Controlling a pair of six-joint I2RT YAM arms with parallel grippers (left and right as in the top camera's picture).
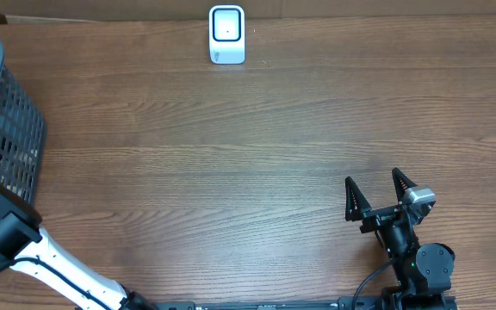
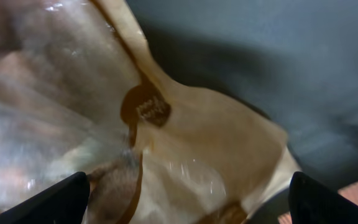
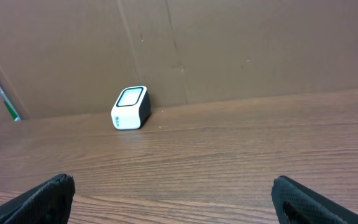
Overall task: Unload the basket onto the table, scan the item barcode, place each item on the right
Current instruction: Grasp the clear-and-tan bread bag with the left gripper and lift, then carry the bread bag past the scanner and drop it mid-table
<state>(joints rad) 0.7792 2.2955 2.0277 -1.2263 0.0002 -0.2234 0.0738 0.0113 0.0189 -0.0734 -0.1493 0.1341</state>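
White scanner (image 1: 226, 34) at the far edge — basket (image 1: 11, 129) left, right hand (image 1: 372, 178) spread wide.

1 scanner (image 1: 227, 34), 1 mesh basket (image 1: 7, 129) and 1 clear packet (image 2: 185, 149).

**Setting:** robotics lab bench, mocked up as a shop checkout.

**Evidence:**
- Wood-grain desk (image 1: 231, 155), backed along its far edge by plain brown cardboard sheeting (image 3: 229, 43).
- White countertop barcode scanner (image 1: 226, 34), upright at the far edge, near its middle.
- Black mesh shopping basket (image 1: 7, 129) at the left edge.
- Plastic-wrapped packet (image 2: 185, 143) of the retail kind, close before the left wrist camera.
- Two robot arms based at the near edge: left arm (image 1: 58, 263) with white casing, right arm (image 1: 412, 250) in black.
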